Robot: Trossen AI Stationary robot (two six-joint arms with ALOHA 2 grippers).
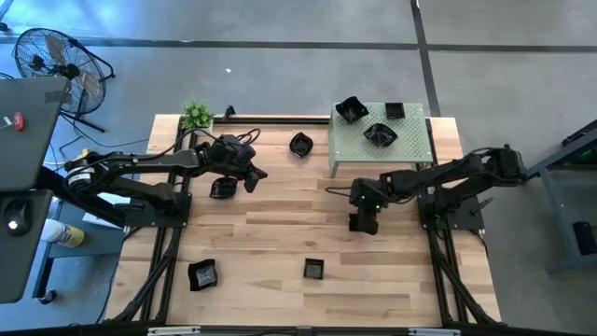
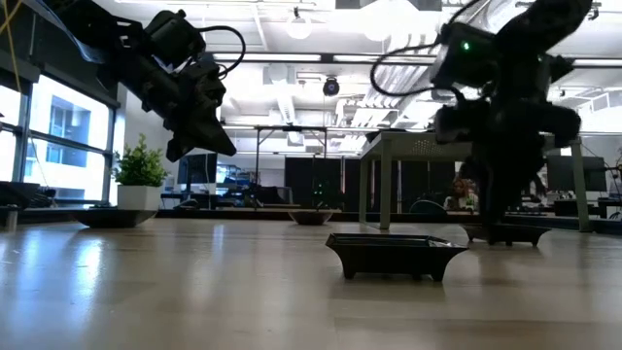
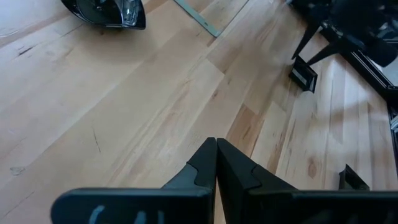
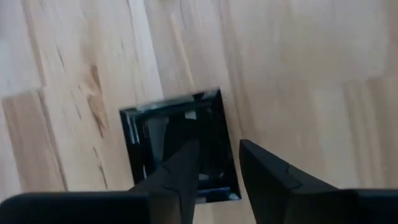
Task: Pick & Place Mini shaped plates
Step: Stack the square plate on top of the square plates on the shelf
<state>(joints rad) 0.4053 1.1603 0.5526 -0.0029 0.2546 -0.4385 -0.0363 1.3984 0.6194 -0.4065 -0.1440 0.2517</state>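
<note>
Small glossy black plates lie about the wooden table: one [image 1: 300, 145] by the far edge, one [image 1: 222, 189] under my left arm, and two near the front [image 1: 202, 274], [image 1: 313, 270]. Three more [image 1: 351, 110], [image 1: 394, 111], [image 1: 380, 135] sit on the pale green stand [image 1: 410, 145]. My right gripper [image 4: 219, 149] is open and points down over a square plate [image 4: 155, 134], which rests flat on the table. One finger is over its hollow and the other is outside its side wall. My left gripper [image 3: 216, 144] is shut and hangs above bare wood [image 1: 254, 175]. My right gripper comes from above at the square plate's side wall [image 4: 225, 134], with one finger [image 4: 186, 158] inside the dish and one [image 4: 261, 162] outside. Whether either finger touches the wall I cannot tell. The plate lies flat on the table [image 2: 505, 233].
A small potted plant [image 1: 196, 114] stands at the far left corner. The stand's legs [image 2: 386, 185] rise from the table's far right. Dark frame rails run along the table's left and right sides. Bare wood lies in the middle [image 1: 298, 224].
</note>
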